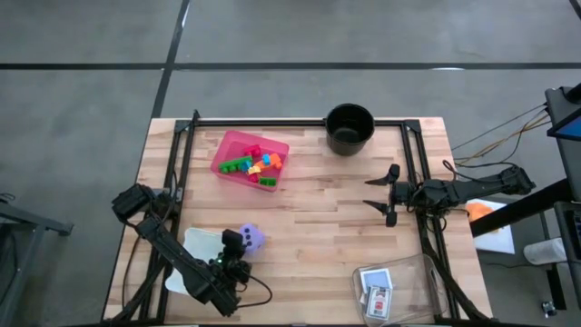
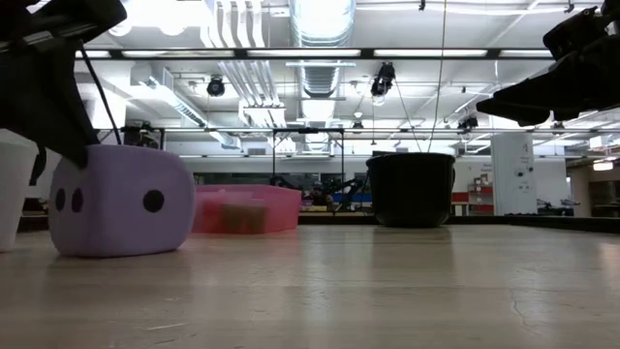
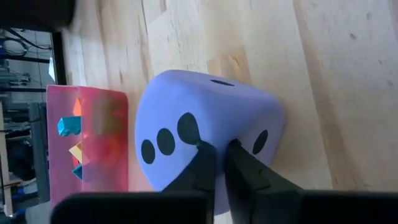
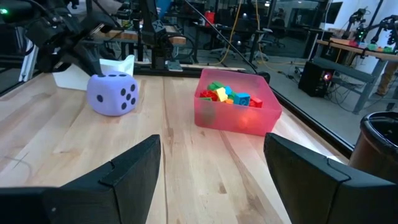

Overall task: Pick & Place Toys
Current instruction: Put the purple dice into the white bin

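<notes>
one purple die sits on the worktop near its front left, resting on the wood in the low view, with a white object just beside it. the left gripper is at the die, its two fingers pressed close together against the die's face; whether they pinch any of it cannot be told. three dark dots in a row and two more show on the faces toward the left wrist camera.

several small bricks, green, red, orange, yellow and teal, lie heaped in one pink tray toward the back left; their exact count is hard to make out. two cards are visible inside a clear container at the front right, one blue, one white and red, partly cut off by the edge. one black pot stands at the back edge.

the right gripper hovers spread wide over the right side, well apart from everything.
</notes>
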